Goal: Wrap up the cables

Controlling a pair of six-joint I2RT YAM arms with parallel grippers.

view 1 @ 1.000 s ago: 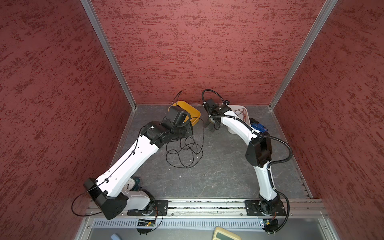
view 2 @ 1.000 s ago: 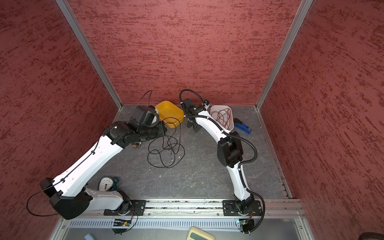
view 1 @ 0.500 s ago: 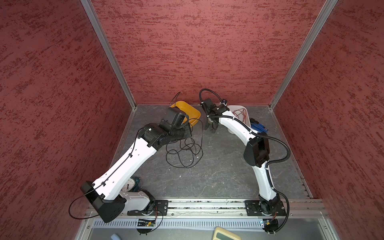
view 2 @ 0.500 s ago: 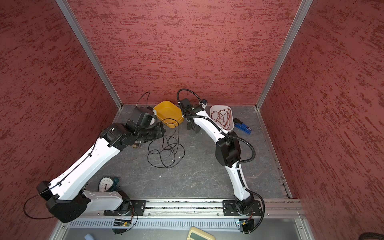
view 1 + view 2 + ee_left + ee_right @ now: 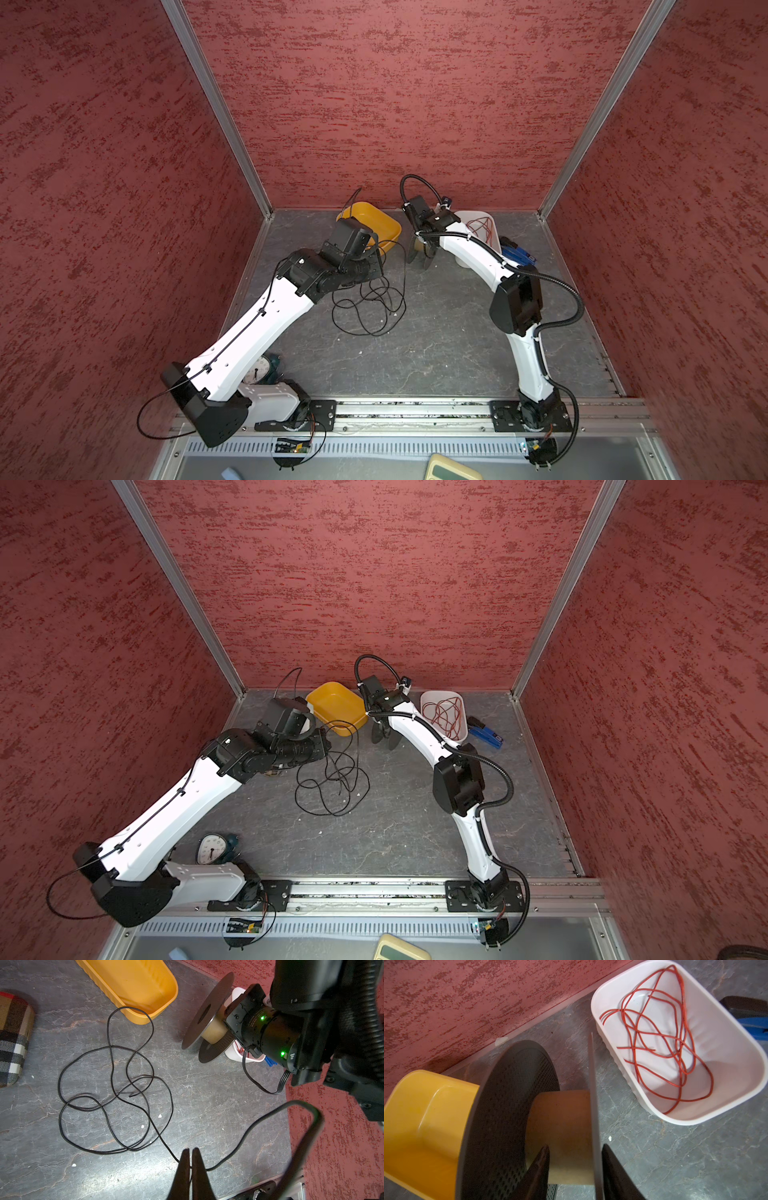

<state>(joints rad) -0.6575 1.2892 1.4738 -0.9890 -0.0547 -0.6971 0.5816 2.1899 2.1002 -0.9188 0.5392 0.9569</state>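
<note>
Left tool point(image 5: 190, 1152) and right tool point(image 5: 575, 1147) both hang from arms bolted to the rail point(image 5: 415, 409) along the near edge of the bench point(image 5: 436, 345). Just beside the left base we see a round white dial in a teal body point(image 5: 212, 848).

From that base the left arm folds back low to an elbow at the near left. Its long white forearm then runs diagonally toward the far middle, with the wrist bent over the bench. This tool's fingers are pressed together on the black cable point(image 5: 129, 1148), which passes between them close to the tips. On one side of the pinch the cable spreads into a loose heap of overlapping loops on the middle of the bench. On the other side it rises in a blurred arc close to the wrist camera. A checked fabric case point(image 5: 12, 1039) lies near the heap.

The right arm climbs from its base to a black elbow above mid-bench, then leans its forearm toward the far middle with the wrist turned down. Its fingers stand apart around one dark grey disc of the spool point(image 5: 562, 1118). One finger sits beside the bare cardboard core and one sits outside the disc, and we see a gap on the core side.

Farther back, the spool sits between the yellow tub point(image 5: 332, 702) and the white tub point(image 5: 726, 1053). One loop of the cable crosses the yellow tub's near end. The white tub holds tangled red wires point(image 5: 683, 1022). A blue stapler point(image 5: 484, 733) lies just to the right of the white tub.
</note>
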